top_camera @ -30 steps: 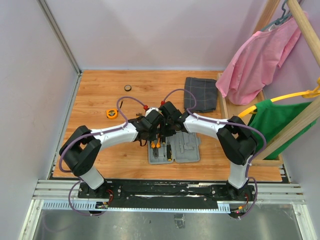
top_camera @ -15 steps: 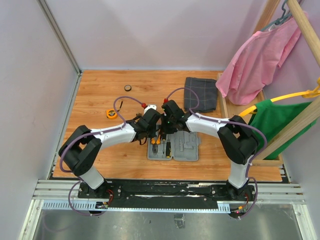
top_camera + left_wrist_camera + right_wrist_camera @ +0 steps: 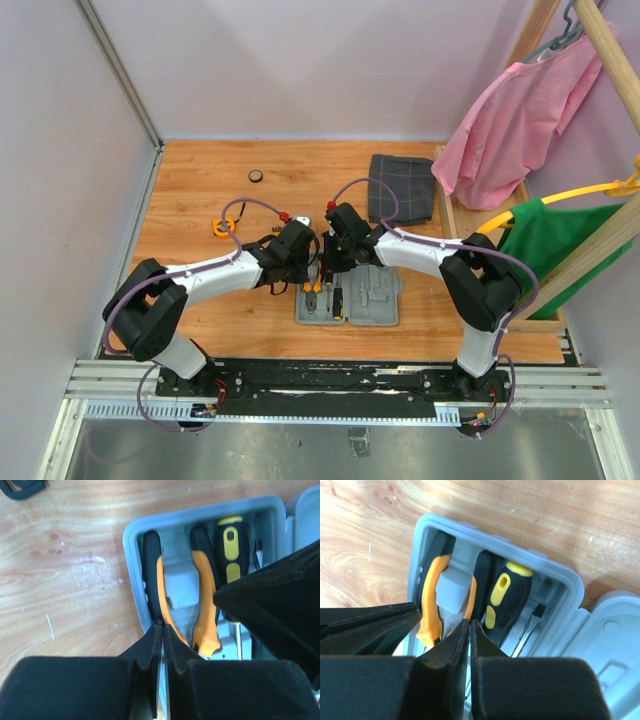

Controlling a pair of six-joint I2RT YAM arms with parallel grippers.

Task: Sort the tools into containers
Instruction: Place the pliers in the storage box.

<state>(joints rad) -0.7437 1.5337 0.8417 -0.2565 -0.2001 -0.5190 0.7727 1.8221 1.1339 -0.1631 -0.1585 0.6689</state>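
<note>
Only wrist views show left pincer (image 3: 161, 626), right pincer (image 3: 468, 624) pressed together over pliers (image 3: 204, 595) in case (image 3: 131, 555).

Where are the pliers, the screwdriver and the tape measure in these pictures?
pliers (image 3: 204, 595), left wrist view, on one orange handle.
screwdriver (image 3: 231, 547), left wrist view, on the yellow-and-black handle.
tape measure (image 3: 220, 228), top view, on its round orange body.

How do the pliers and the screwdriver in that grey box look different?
The pliers have two curved orange-and-black handles straddling a moulded block; the screwdriver has one straight yellow-and-black handle. The pliers lie beside the case's outer wall, the screwdriver further in. Both lie inside the grey case.
</note>
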